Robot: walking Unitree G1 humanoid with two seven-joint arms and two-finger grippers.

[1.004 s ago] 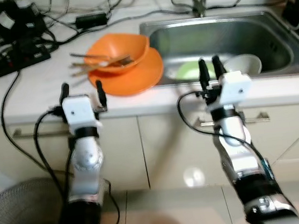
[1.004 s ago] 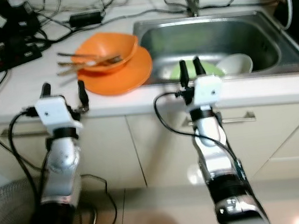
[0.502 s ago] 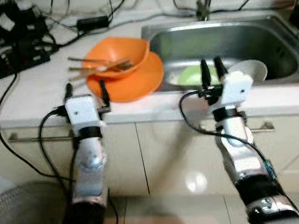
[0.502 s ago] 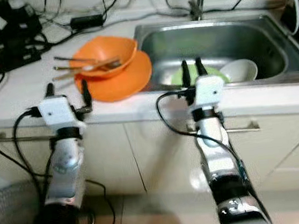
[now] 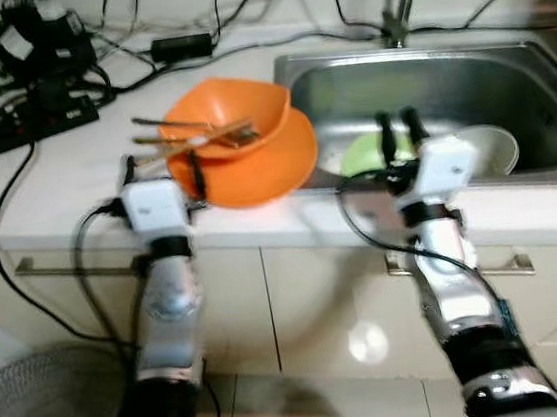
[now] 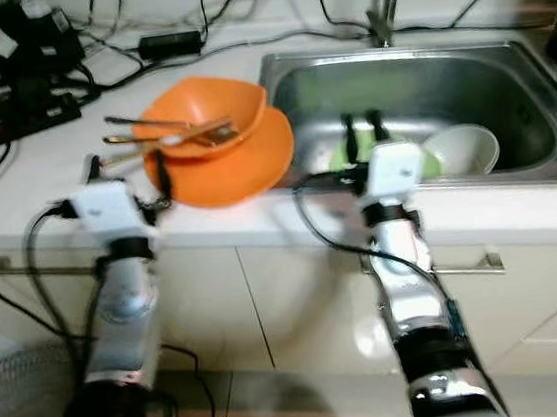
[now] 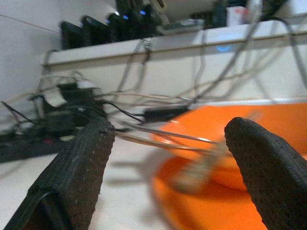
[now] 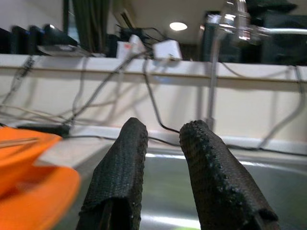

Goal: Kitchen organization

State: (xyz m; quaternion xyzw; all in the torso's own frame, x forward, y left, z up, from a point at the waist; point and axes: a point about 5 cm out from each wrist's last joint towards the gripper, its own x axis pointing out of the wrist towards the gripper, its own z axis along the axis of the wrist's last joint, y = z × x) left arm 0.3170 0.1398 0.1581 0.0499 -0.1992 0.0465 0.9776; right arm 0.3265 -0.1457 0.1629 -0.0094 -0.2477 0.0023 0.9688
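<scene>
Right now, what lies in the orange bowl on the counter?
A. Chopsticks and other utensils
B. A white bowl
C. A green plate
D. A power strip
A. Chopsticks and other utensils rest across the orange bowl, which sits on an orange plate; the green plate and white bowl are in the sink.

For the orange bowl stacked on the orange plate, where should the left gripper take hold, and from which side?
Probably the orange bowl's near rim, approached from the counter's front edge, where the left gripper already hangs open. The rim is thin and raised above the orange plate, so one finger can go inside, one outside. Stay right of the chopsticks, whose ends overhang the rim's left side.
</scene>
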